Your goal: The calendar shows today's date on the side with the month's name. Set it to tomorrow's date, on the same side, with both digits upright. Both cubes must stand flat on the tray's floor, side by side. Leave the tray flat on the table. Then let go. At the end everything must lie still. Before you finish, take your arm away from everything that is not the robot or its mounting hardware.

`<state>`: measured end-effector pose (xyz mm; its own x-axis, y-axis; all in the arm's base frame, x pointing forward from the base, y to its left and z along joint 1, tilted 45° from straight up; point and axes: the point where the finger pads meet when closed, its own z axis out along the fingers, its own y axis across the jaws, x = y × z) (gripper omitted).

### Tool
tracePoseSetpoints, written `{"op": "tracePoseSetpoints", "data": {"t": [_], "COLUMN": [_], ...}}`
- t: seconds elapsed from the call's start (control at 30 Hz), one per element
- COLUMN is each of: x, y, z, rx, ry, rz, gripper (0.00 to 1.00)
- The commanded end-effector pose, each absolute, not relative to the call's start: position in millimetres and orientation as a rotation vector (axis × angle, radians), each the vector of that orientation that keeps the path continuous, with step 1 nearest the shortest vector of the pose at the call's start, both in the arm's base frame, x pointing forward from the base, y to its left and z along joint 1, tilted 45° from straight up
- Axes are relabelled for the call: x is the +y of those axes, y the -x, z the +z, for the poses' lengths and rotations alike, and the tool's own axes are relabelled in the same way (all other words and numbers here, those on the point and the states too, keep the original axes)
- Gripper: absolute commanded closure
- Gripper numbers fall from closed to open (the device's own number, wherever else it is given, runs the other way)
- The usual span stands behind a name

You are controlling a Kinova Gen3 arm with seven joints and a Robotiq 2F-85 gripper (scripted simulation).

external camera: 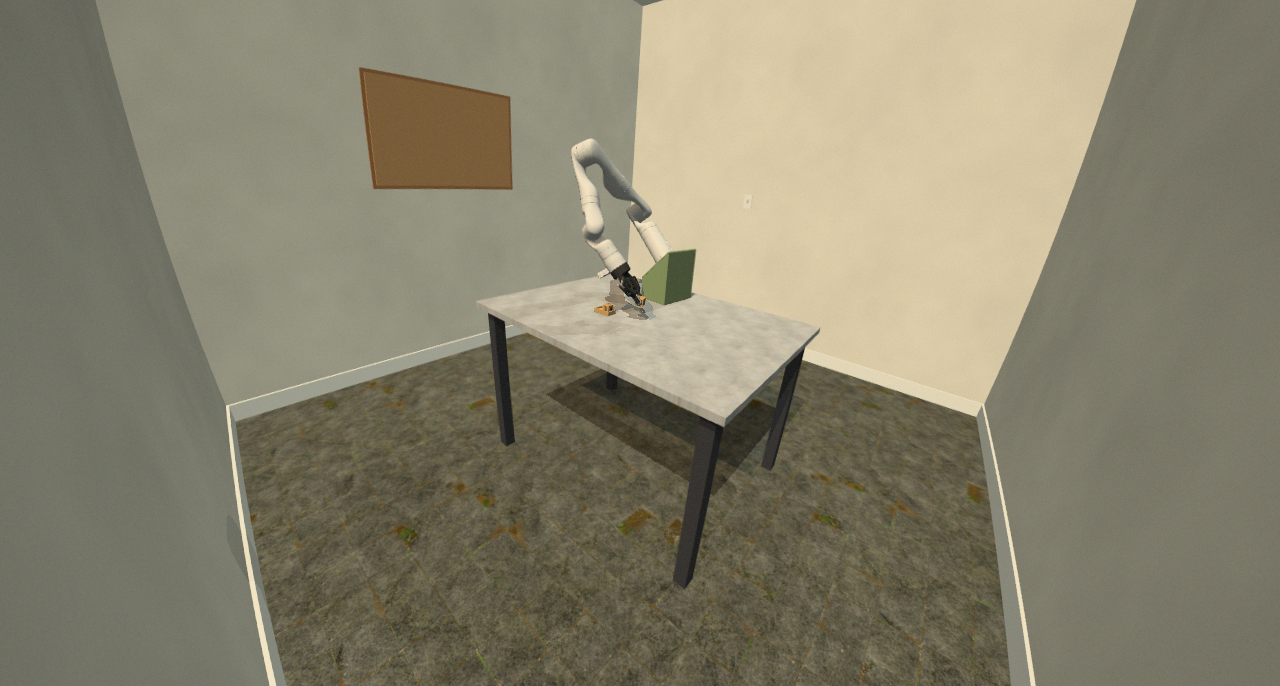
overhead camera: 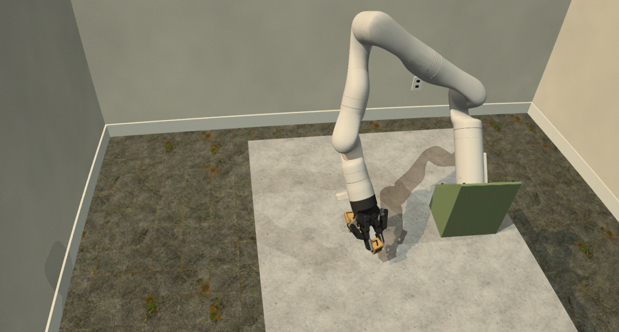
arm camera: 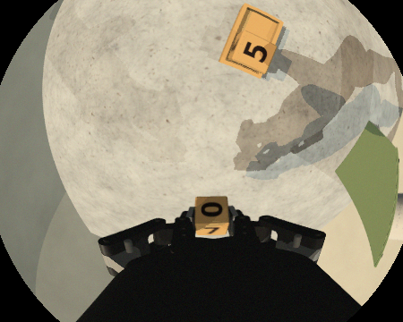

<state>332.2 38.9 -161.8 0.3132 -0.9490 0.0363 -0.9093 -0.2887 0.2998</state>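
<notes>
Gripper (overhead camera: 373, 240) clamped on one orange cube (arm camera: 211, 216), held above the table (overhead camera: 433, 278); in the wrist view the cube shows a 0 on the face pointing away and a 7 on the face below it. Tray (arm camera: 236, 50) lies on the table, close beside the gripper, with the second cube (arm camera: 258, 52) in one end, a 5 facing up, and the other half of the tray bare. A green wedge-shaped block (overhead camera: 471, 208) stands on the table by the arm's base.
</notes>
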Motion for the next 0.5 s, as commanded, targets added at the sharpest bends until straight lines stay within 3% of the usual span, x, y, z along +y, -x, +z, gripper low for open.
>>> {"op": "tracePoseSetpoints", "data": {"t": [0.0,0.47], "x": [30.5,29.9], "y": [-337.3,-339.5], "z": [-159.2,-157.8], "rx": [-1.745,-1.775], "ry": [-2.309,-2.329], "rz": [-0.252,-0.311], "gripper": [0.72,0.72]}}
